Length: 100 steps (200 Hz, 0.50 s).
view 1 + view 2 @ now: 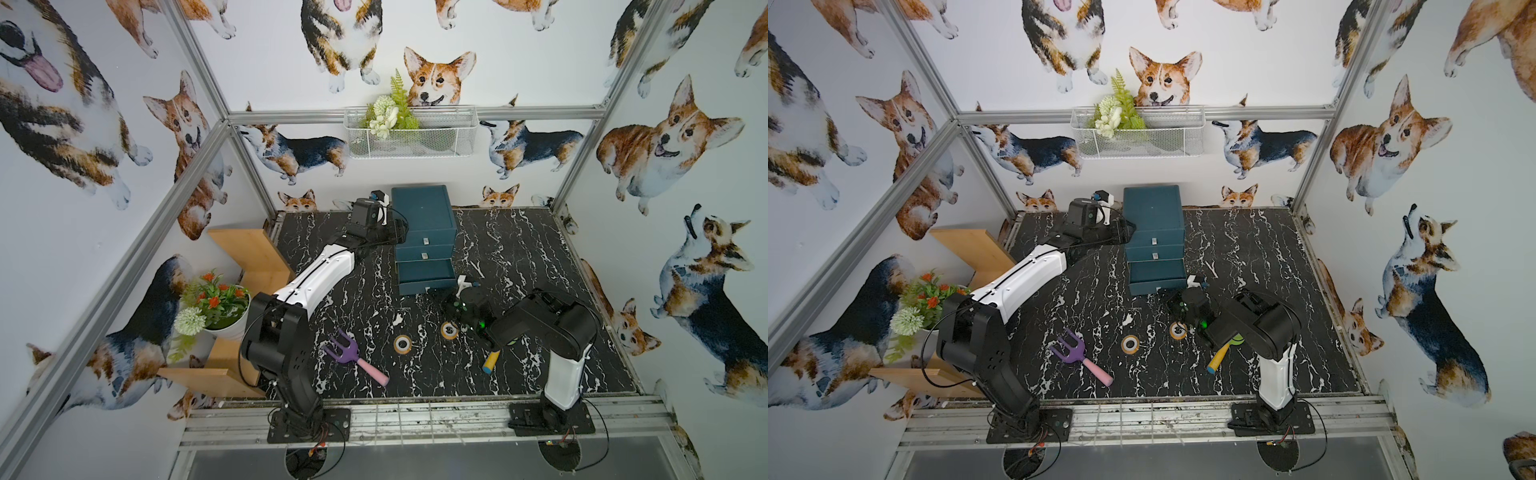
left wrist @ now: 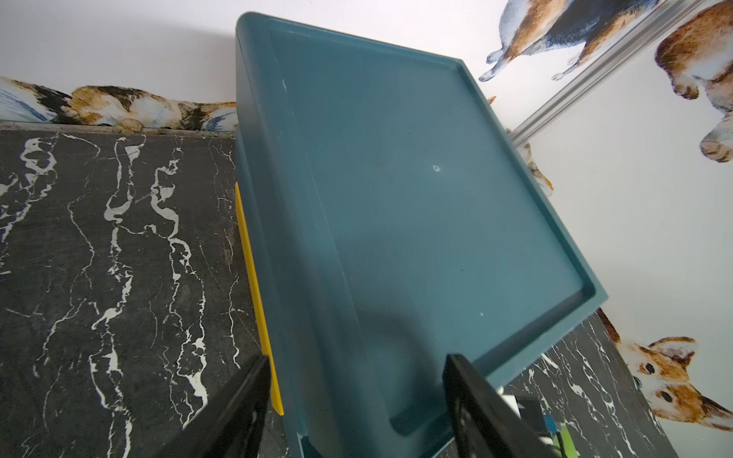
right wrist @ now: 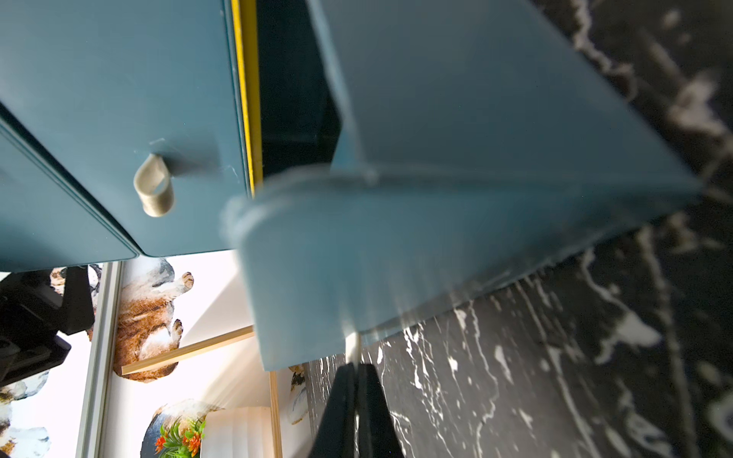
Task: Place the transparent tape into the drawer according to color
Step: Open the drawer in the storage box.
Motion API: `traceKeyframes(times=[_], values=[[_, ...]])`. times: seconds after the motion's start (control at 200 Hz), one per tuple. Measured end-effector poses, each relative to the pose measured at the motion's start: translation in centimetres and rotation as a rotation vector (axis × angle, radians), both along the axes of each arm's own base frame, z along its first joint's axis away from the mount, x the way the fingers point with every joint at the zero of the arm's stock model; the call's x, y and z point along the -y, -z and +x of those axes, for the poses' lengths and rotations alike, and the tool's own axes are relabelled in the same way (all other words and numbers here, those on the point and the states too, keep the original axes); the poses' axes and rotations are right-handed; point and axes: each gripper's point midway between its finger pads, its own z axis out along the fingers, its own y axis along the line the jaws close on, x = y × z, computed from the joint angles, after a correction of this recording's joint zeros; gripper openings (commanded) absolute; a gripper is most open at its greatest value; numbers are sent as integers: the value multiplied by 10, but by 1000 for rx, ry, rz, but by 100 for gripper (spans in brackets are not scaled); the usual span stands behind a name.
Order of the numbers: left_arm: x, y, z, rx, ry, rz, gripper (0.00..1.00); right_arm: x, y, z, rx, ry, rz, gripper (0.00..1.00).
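Two top views, tape: the transparent tape shows as two orange-tinted rolls lying flat on the black marble table (image 1: 519,266). The left roll (image 1: 402,344) and right roll (image 1: 449,330) are both in front of the cabinet and outside every drawer.
Top views, cabinet: the blue drawer cabinet (image 1: 422,208) stands at the back middle. Its upper drawers are shut and the bottom drawer (image 1: 426,270) stands drawn forward; what lies in it cannot be told.
Top views, arms: the left gripper (image 1: 401,233) is at the cabinet's upper left side. The right gripper (image 1: 437,297) is at the bottom drawer's front, with the right roll just beside its body.
Top views, other containers: a wire basket (image 1: 453,143) on the back wall holds a fern and white flowers. A white pot (image 1: 226,330) holds orange and white flowers.
Top views, toys: a purple toy rake (image 1: 353,357) lies left of the rolls. A green toy trowel (image 1: 1223,353) lies partly under the right arm.
Left wrist view: the fingers (image 2: 254,396) stand well apart, straddling the cabinet's upper side edge; contact cannot be told. A yellow strip (image 2: 258,297) runs along the cabinet's side.
Right wrist view: the fingers (image 3: 341,404) are pressed together on the pale pull tab (image 3: 352,343) of the blurred bottom drawer. Behind that drawer's front the opening is dark, so its contents are hidden.
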Motion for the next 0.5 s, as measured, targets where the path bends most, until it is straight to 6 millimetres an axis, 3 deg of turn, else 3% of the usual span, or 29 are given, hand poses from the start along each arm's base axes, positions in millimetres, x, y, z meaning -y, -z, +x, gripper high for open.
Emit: traceKeyframes(times=[0.195, 0.375, 0.5], values=[[0, 0, 1, 2, -1, 0, 74, -1, 3, -4, -7, -7, -6, 0], [0, 0, 1, 2, -1, 0, 74, -3, 3, -7, -8, -15, -7, 36], [0, 0, 1, 3, -1, 2, 74, -4, -3, -10, 2, -21, 0, 49]])
